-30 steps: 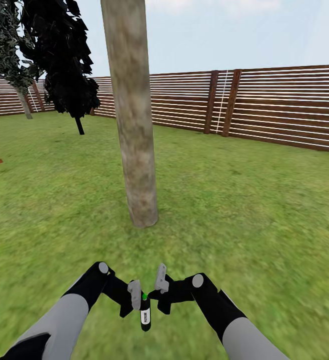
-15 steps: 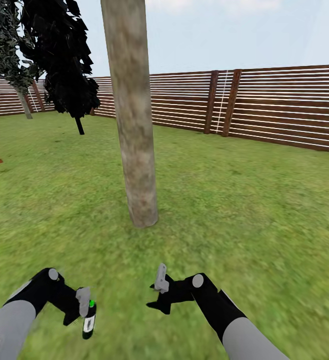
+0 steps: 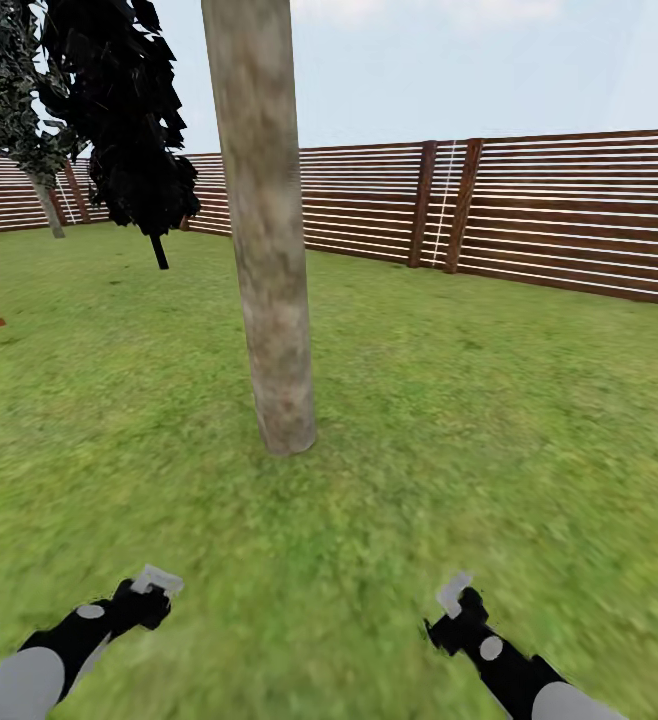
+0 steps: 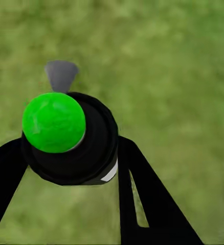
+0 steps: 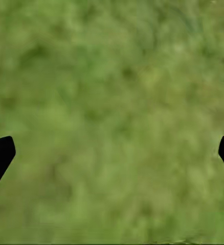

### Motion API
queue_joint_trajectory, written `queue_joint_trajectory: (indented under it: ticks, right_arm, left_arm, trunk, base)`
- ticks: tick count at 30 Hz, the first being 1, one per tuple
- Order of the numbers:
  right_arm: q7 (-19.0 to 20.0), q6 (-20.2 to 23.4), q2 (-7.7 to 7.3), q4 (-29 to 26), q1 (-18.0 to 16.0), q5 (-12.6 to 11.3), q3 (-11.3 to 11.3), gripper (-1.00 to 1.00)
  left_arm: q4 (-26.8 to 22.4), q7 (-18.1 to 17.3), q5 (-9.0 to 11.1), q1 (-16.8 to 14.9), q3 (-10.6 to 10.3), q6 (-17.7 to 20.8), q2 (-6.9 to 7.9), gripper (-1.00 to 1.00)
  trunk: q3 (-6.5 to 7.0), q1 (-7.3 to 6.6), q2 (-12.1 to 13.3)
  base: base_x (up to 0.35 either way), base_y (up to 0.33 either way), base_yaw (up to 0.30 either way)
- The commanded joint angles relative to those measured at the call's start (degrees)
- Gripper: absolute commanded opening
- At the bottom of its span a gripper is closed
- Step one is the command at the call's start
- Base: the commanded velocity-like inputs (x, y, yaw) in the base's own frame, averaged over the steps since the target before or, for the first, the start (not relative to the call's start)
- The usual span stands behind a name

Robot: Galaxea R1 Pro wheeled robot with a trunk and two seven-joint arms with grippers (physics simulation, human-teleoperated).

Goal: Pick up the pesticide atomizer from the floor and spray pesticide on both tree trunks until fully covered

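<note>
Holding the pesticide atomizer [image 4: 71, 140] between its two black fingers, the left hand [image 3: 152, 582] is seen at 7 o'clock in the head view, low over the grass [image 3: 449, 430]. In the left wrist view the bottle is seen end-on: a round black body, a bright green cap [image 4: 54, 121] and a small grey nozzle tab [image 4: 61, 75] beyond the cap. The left hand is judged clamped on the bottle's body, a finger on each side.

The right hand [image 3: 456, 592] is at 5 o'clock in the head view, carrying nothing. Its dark fingertips [image 5: 0, 155] are set wide apart at the edges of the right wrist view, with lawn between them.

The upright tree trunk [image 3: 269, 250] stands at 12 o'clock, well apart from both hands. A second tree [image 3: 14, 90] is at 10 o'clock, far off by the fence [image 3: 569, 215].

Handling, as judged: the atomizer is taken to be light, rigid and smooth-sided, so it could slip or twist in a loose grip. A hold around the mid-body, clear of the cap and nozzle, is preferred.

A white label edge [image 4: 111, 172] is glimpsed on the bottle's side; no writing can be read.
</note>
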Motion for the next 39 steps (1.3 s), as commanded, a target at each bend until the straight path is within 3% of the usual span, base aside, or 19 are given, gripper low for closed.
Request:
queue_joint_trajectory:
  ticks: [1, 2, 3, 4, 5, 7, 8, 9, 10, 11, 14, 19, 39]
  right_arm:
    - [-3.7, -2.2, -0.02, 0.8, 0.2, -0.4, -2.1, 1.00]
    - [-7.7, -4.5, -0.02, 1.4, 1.0, -1.5, -5.0, 1.00]
    - [-10.8, -7.0, -0.04, 1.9, 3.1, -3.2, -7.7, 1.00]
    - [-11.9, -10.1, -0.11, 2.0, 5.0, -4.0, -8.8, 1.00]
    - [-12.2, -11.5, -0.20, 2.0, 5.6, -4.2, -9.1, 1.00]
    - [-12.4, -12.5, -0.26, 2.0, 5.9, -4.6, -9.3, 1.00]
    - [-12.5, -13.0, -0.28, 2.0, 6.1, -5.5, -9.4, 1.00]
    - [-12.5, -13.4, -0.31, 2.0, 6.2, -8.3, -9.5, 1.00]
    - [-12.5, -13.5, -0.31, 2.1, 6.6, -13.3, -9.5, 1.00]
    - [-12.5, -13.6, -0.32, 2.1, 6.9, -15.9, -9.5, 1.00]
    - [-12.5, -13.6, -0.37, 2.1, 7.4, -19.0, -9.5, 1.00]
    - [-12.5, -13.6, -0.34, 2.0, 8.1, -19.9, -9.5, 1.00]
    - [-12.5, -13.6, -0.34, 2.1, 8.3, -19.9, -9.4, 1.00]
  left_arm:
    - [0.7, 1.1, 0.8, 0.1, 0.7, -0.1, -0.51, -1.00]
    - [1.5, 2.3, 1.9, 0.2, 0.8, 0.0, -1.29, -1.00]
    - [2.2, 4.7, 2.7, 0.7, 0.9, 0.2, -2.94, -1.00]
    - [2.4, 7.6, 2.8, 1.6, 0.9, 0.3, -5.21, -1.00]
    - [2.4, 9.1, 2.7, 1.9, 1.0, 0.6, -6.55, -1.00]
    - [2.2, 10.1, 2.9, 1.9, 1.3, 3.0, -7.32, -1.00]
    - [2.0, 10.1, 3.0, 1.8, 1.4, 6.8, -7.59, -1.00]
    - [1.7, 10.0, 3.5, 1.5, 1.4, 13.1, -7.99, -1.00]
    - [1.4, 9.9, 3.8, 1.3, 1.3, 16.9, -9.22, -1.00]
    - [1.2, 9.9, 3.9, 1.3, 1.2, 18.0, -9.85, -1.00]
    - [0.8, 10.0, 4.0, 1.0, 1.2, 19.9, -10.68, -1.00]
    - [0.5, 10.4, 5.0, -0.8, 1.3, 25.3, -11.05, -1.00]
    - [0.5, 10.0, 5.3, -7.6, 1.4, 27.3, -11.10, -1.00]
  trunk:
    - [-0.04, -0.01, 0.0]
    - [-0.04, -0.01, 0.0]
    - [-0.04, -0.01, 0.0]
    - [-0.04, -0.01, 0.0]
    - [-0.04, -0.01, 0.0]
    - [-0.04, -0.01, 0.0]
    - [-0.04, -0.01, 0.0]
    - [-0.04, -0.01, 0.0]
    - [-0.04, -0.01, 0.0]
    - [-0.04, -0.01, 0.0]
    - [-0.04, -0.01, 0.0]
    - [-0.04, -0.01, 0.0]
    - [0.13, -0.01, 0.0]
  base:
    - [0.000, 0.000, 0.000]
    - [0.000, 0.000, 0.000]
    - [0.000, 0.000, 0.000]
    - [0.000, 0.000, 0.000]
    - [0.000, 0.000, 0.000]
    - [0.000, 0.000, 0.000]
    - [0.000, 0.000, 0.000]
    - [0.000, 0.000, 0.000]
    - [0.000, 0.000, 0.000]
    - [0.025, 0.000, 0.000]
    - [0.187, 0.000, 0.000]
    - [0.314, -0.039, -0.005]
    - [0.296, -0.135, -0.228]
